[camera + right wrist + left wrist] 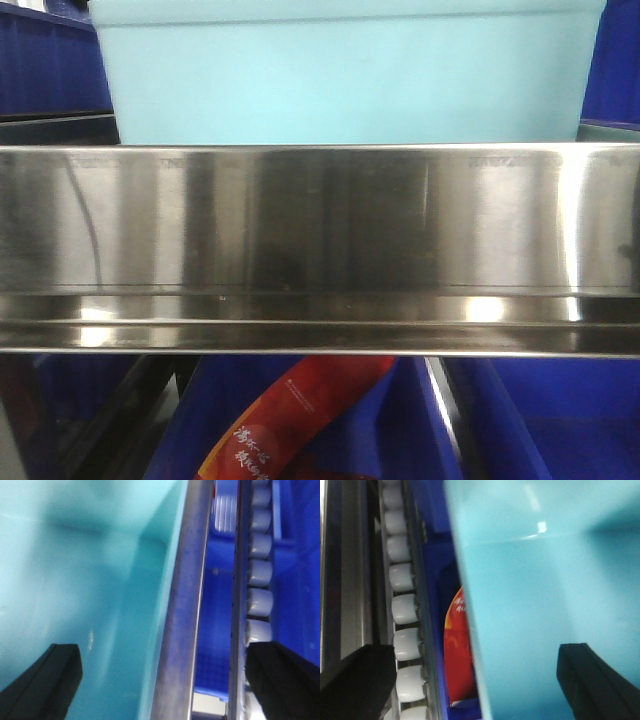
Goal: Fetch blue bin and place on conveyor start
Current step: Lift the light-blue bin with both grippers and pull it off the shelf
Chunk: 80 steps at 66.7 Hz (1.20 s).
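The blue bin [340, 80] is a light turquoise tub on a shelf, straight ahead behind a steel rail. Its smooth wall fills the right of the left wrist view [545, 595] and the left of the right wrist view [85, 580]. My left gripper [477, 690] is open and straddles the bin's left wall, one finger [355, 680] outside and the other [597, 680] over the bin. My right gripper [165, 685] is open too, with one finger [45, 680] over the bin and the other [285, 680] outside its right wall. The conveyor start is out of view.
A shiny stainless-steel rail [320, 240] crosses the front view below the bin. Rows of white rollers [402, 610] [260, 575] run along both sides of the bin. Dark blue crates [560, 420] [215, 610] sit below, one holding a red packet [290, 420] [456, 655].
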Motion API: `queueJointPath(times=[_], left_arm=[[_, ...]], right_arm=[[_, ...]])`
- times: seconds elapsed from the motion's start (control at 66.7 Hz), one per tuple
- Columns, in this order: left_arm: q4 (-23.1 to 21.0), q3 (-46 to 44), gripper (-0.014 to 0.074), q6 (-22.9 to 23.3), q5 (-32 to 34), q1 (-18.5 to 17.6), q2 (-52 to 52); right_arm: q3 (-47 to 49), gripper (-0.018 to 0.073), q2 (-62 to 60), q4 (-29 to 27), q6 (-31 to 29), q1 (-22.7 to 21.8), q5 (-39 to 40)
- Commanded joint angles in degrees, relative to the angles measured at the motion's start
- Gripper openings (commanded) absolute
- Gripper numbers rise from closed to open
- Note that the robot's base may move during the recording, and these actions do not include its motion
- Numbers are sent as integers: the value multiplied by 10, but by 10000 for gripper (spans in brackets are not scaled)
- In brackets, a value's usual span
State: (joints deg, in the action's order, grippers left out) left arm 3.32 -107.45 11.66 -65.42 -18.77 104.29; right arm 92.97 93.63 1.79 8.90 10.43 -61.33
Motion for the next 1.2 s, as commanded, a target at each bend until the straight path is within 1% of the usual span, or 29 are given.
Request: queueJointPath(times=[0.0, 0.18, 0.255, 0.33, 0.39, 0.45, 0.465, 0.51, 0.525, 0.54, 0.57, 0.585, 0.645, 0.884, 1.019, 1.184], left_arm=[[-10, -5, 549, -5, 1, 3, 17], [-14, -5, 544, -7, 1, 3, 44], [-14, -5, 518, -7, 1, 3, 47], [-14, -6, 449, -7, -1, 3, 48], [-14, -7, 352, -7, -2, 3, 48], [-14, -7, 227, -7, -3, 3, 48], [-14, -7, 174, -7, -3, 3, 48], [-14, -7, 64, -7, -3, 3, 48], [-14, -7, 45, -7, -1, 3, 48], [-14, -7, -12, -7, 0, 3, 48], [-14, -7, -90, -7, 0, 3, 48], [-14, -7, -109, -7, 0, 3, 48], [-14, -7, -111, -7, 1, 3, 48], [-14, -7, -111, -7, -19, 2, 25], [-14, -7, -111, -7, -26, 1, -16], [-14, -7, -111, -7, -35, -10, -87]], right_arm=[[6, 570, 18, -10, 2, -5, 19], [6, 569, 52, -14, 2, -6, 33], [6, 535, 61, -14, 2, -6, 33], [6, 424, 65, -14, 2, -6, 32], [6, 292, 65, -14, 2, -6, 32], [6, 135, 65, -14, 2, -6, 32], [6, 95, 65, -14, 2, -6, 32], [6, -20, 65, -13, 2, -6, 32], [6, -74, 65, -13, 2, -6, 32], [6, -92, 65, -12, 2, -6, 32], [6, -155, 65, -10, 2, -6, 33], [6, -167, 65, -10, 2, -6, 33], [6, -151, 65, -9, 2, -6, 33], [7, -153, 38, -9, 2, -6, 21], [7, -153, -4, -9, 2, -4, 21], [7, -153, -70, -9, 2, 14, 11]])
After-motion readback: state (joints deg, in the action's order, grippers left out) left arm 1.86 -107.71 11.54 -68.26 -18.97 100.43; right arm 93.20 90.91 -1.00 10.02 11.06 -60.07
